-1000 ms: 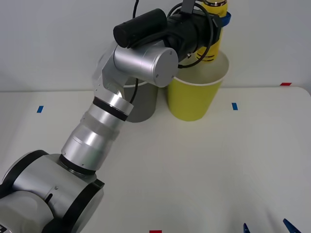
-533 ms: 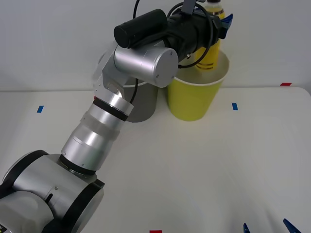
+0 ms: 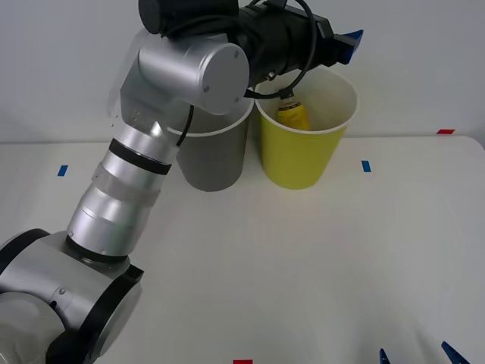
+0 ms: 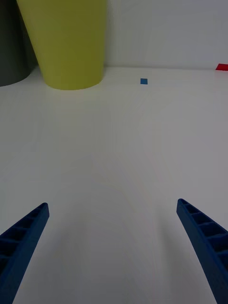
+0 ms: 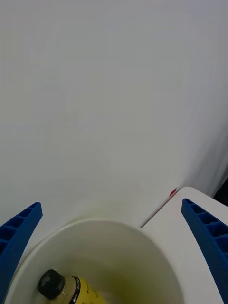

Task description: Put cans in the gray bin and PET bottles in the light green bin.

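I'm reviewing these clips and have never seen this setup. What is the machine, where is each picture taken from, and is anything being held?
This is a two-armed robot at a white table. The front picture looks down from above the arms; the other two come from cameras on each wrist.

The left pincer, blue fingers apart, hangs above the tall round yellow-green bin. Inside the bin lies a small clear bottle with a yellow body and black cap, so nothing is held. Beside that bin stands a same-sized dark gray bin.

The right pincer waits open, low over the near part of the table, holding nothing. Small blue and red tape marks dot the table.
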Controlling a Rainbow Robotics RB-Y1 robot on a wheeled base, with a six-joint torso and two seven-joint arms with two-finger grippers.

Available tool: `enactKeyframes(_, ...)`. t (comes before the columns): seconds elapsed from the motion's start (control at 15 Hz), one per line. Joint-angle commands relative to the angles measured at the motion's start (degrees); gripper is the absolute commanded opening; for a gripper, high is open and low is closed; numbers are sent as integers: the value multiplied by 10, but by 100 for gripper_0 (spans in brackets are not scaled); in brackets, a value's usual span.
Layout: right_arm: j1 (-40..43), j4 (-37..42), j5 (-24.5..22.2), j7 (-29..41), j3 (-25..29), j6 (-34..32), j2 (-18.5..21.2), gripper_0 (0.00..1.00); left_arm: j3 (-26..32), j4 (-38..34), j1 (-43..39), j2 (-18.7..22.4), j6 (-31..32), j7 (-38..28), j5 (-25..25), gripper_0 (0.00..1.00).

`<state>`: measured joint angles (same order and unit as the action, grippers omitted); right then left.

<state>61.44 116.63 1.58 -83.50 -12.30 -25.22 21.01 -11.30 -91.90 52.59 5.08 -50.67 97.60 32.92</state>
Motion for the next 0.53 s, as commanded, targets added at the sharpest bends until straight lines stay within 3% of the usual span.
enactKeyframes(0.07, 0, 0, 0, 0, 0, 0, 0, 93, 22, -112, -33, 49, -97, -3, 18, 100)
enactKeyframes(0.53, 0, 0, 0, 0, 0, 0, 0, 93, 51, -366, -284, 92, -76, -1, 9, 100)
